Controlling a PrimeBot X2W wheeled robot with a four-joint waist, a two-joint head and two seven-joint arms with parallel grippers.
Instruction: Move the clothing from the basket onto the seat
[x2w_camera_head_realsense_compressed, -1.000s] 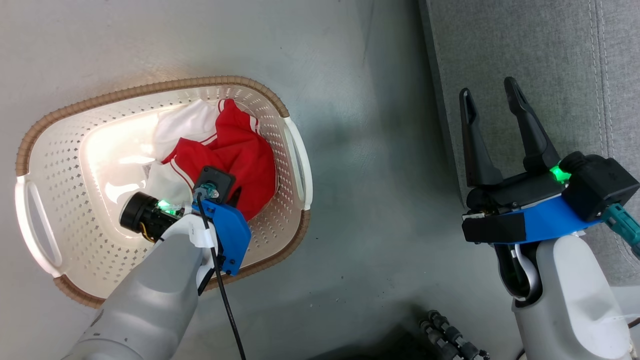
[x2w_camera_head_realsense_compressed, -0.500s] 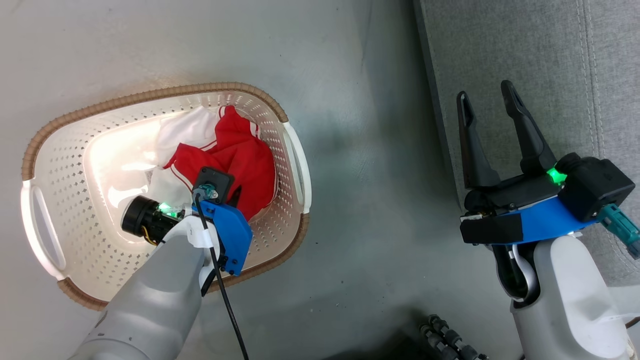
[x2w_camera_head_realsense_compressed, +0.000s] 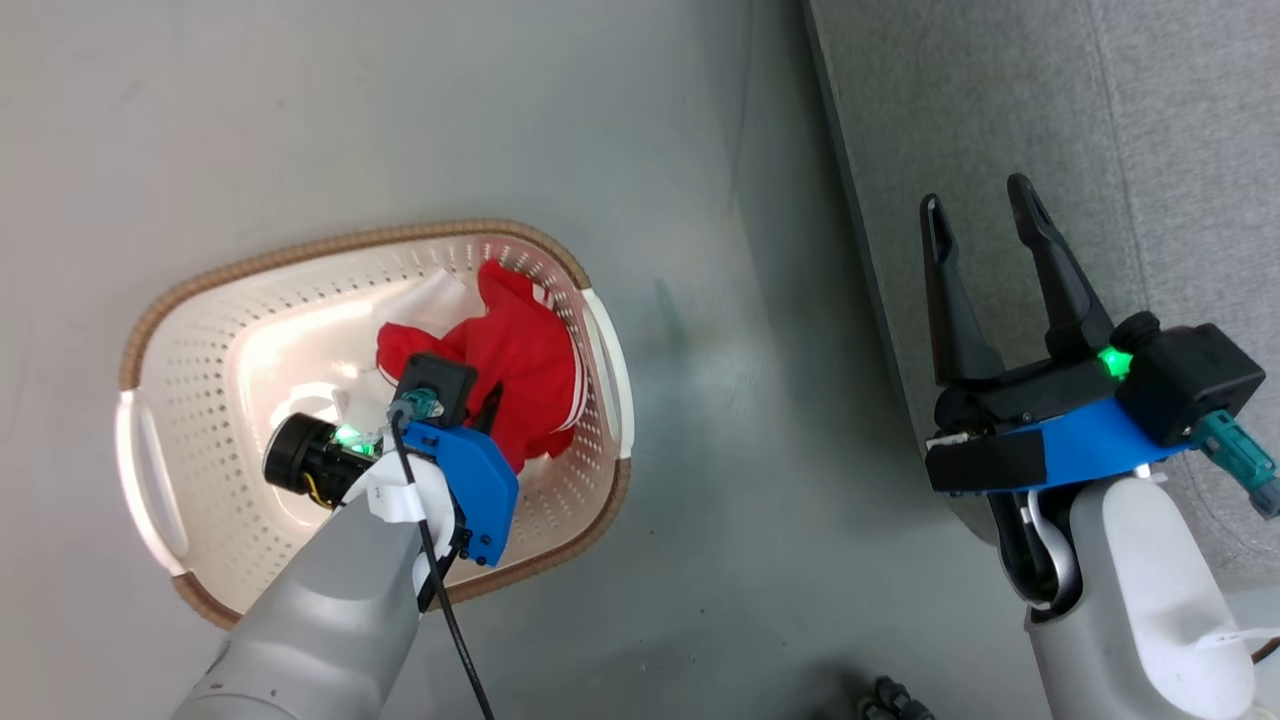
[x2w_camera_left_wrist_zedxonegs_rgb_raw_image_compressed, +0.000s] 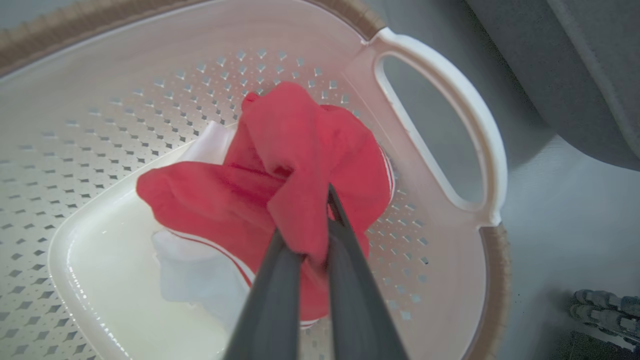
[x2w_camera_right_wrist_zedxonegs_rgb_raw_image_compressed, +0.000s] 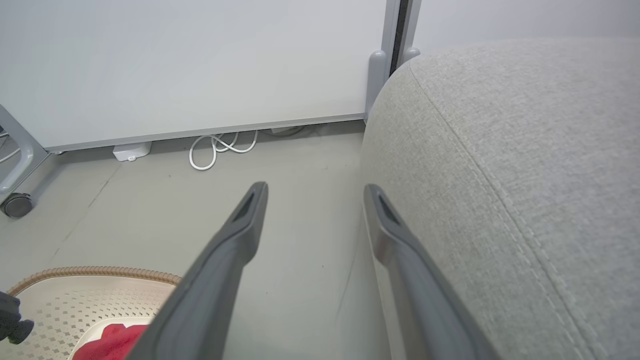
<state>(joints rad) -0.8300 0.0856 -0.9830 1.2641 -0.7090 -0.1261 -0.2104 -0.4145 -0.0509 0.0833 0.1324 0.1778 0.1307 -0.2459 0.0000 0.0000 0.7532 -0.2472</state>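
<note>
The cream perforated basket (x2w_camera_head_realsense_compressed: 300, 250) with its brown rim stands on the floor at the left. Inside it lies the red clothing (x2w_camera_head_realsense_compressed: 520, 360) with white trim, bunched toward the right handle. My left gripper (x2w_camera_head_realsense_compressed: 495, 410) reaches down into the basket. In the left wrist view that gripper (x2w_camera_left_wrist_zedxonegs_rgb_raw_image_compressed: 307, 220) is shut on a fold of the red clothing (x2w_camera_left_wrist_zedxonegs_rgb_raw_image_compressed: 300, 150), and white fabric (x2w_camera_left_wrist_zedxonegs_rgb_raw_image_compressed: 195, 275) trails below. My right gripper (x2w_camera_head_realsense_compressed: 975, 197) is open with nothing in it, over the left edge of the grey seat (x2w_camera_head_realsense_compressed: 1000, 100). In the right wrist view the right gripper (x2w_camera_right_wrist_zedxonegs_rgb_raw_image_compressed: 315, 189) is beside the seat (x2w_camera_right_wrist_zedxonegs_rgb_raw_image_compressed: 500, 150).
Grey floor (x2w_camera_head_realsense_compressed: 740, 400) separates the basket from the seat. In the right wrist view a white wheeled partition panel (x2w_camera_right_wrist_zedxonegs_rgb_raw_image_compressed: 200, 65) stands behind, with a coiled white cable (x2w_camera_right_wrist_zedxonegs_rgb_raw_image_compressed: 220, 147) and a caster (x2w_camera_right_wrist_zedxonegs_rgb_raw_image_compressed: 15, 205) at its foot. Dark ribbed hoses (x2w_camera_head_realsense_compressed: 895, 695) lie at the bottom.
The head camera has shifted, so the basket shows lower and further right. The clothing has bunched up under my left gripper, with less white fabric showing. The right gripper stays open.
</note>
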